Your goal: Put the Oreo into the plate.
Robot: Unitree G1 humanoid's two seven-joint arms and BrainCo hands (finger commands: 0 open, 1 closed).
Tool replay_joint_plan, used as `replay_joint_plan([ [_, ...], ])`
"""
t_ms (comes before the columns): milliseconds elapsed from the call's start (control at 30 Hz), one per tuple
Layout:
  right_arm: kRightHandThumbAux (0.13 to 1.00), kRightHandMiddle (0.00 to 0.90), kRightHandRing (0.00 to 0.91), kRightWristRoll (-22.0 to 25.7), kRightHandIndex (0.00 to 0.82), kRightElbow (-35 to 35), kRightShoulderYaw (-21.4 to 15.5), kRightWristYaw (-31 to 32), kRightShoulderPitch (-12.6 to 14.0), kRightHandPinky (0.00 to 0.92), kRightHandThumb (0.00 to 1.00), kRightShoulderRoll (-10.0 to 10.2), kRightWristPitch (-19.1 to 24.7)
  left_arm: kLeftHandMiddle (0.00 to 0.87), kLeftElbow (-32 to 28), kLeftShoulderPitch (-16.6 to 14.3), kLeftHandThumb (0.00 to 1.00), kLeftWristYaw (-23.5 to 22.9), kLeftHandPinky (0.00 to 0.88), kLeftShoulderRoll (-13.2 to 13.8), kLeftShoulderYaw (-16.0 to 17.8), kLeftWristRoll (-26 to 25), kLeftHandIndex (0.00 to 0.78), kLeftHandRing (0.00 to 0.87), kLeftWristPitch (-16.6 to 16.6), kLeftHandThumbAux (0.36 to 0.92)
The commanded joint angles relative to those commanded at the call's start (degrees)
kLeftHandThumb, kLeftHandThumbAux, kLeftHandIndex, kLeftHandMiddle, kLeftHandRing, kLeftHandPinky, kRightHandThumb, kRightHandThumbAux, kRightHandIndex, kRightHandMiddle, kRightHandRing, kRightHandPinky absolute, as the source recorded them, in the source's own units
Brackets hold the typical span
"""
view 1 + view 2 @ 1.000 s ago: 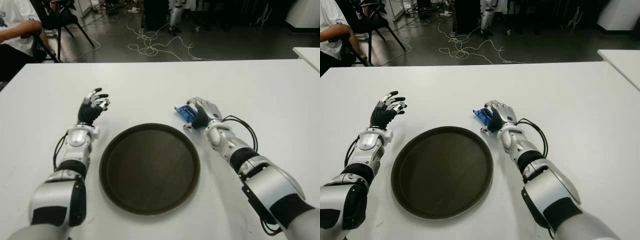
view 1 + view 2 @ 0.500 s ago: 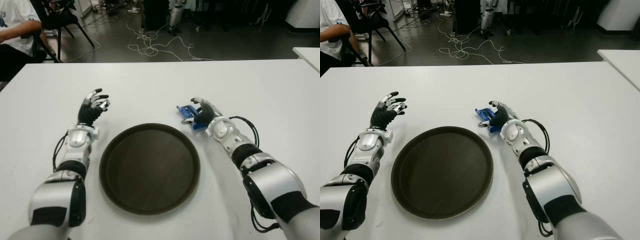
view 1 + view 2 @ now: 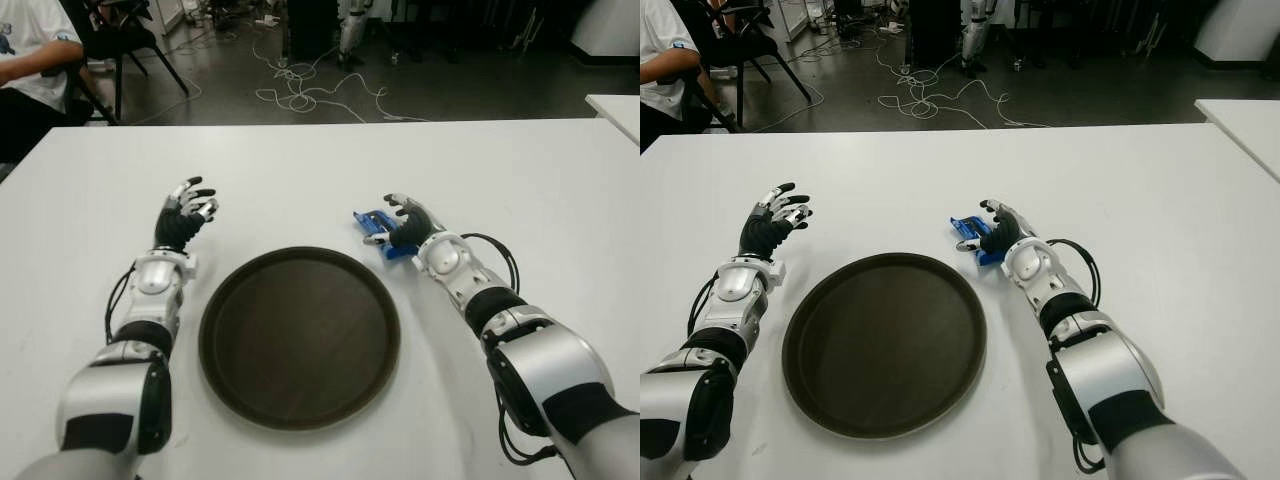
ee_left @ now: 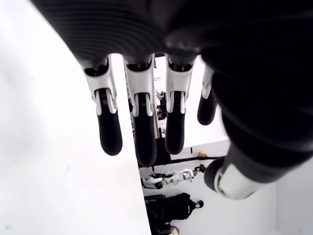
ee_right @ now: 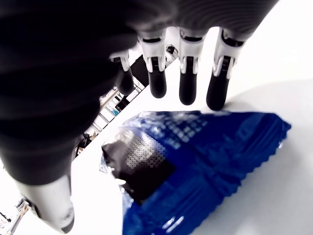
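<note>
The Oreo, a blue packet (image 3: 377,224), lies on the white table (image 3: 300,165) just beyond the right rim of the round dark plate (image 3: 299,335), which holds nothing. My right hand (image 3: 398,222) is turned on its side against the packet's right end. In the right wrist view the fingers (image 5: 188,83) reach out above the packet (image 5: 195,161) and the thumb (image 5: 51,210) stands off to one side; none of them presses on it. Left of the plate, my left hand (image 3: 186,214) is idle, its fingers (image 4: 137,122) loosely spread with nothing in them.
A person (image 3: 30,60) sits by a chair (image 3: 125,40) past the table's far left corner. Cables (image 3: 300,90) trail over the dark floor behind. The corner of a second white table (image 3: 615,105) shows at the right.
My right hand has rolled from palm-down over the packet onto its side, with the wrist swung outward, to the right. The packet has shifted slightly. The left hand has not moved.
</note>
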Motion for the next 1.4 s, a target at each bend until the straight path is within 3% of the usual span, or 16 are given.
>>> replay_joint_plan([
  [900,0.744,0.138,0.131,-1.06,0.151,-0.09,0.37,0.17,0.00,0.133,0.000,-0.44,0.02,0.269,-0.28,0.18,0.352,-0.66,0.332,-0.27,0.03,-0.39,0.162,0.303,-0.24,0.720],
  [1400,0.732,0.134,0.133,-3.67,0.139,-0.43,2.75,-3.82,0.44,0.127,0.000,-0.57,-0.83,0.265,-0.32,0.01,0.371,-1.59,0.346,-0.63,0.69,-1.34,0.162,0.313,0.17,0.710],
])
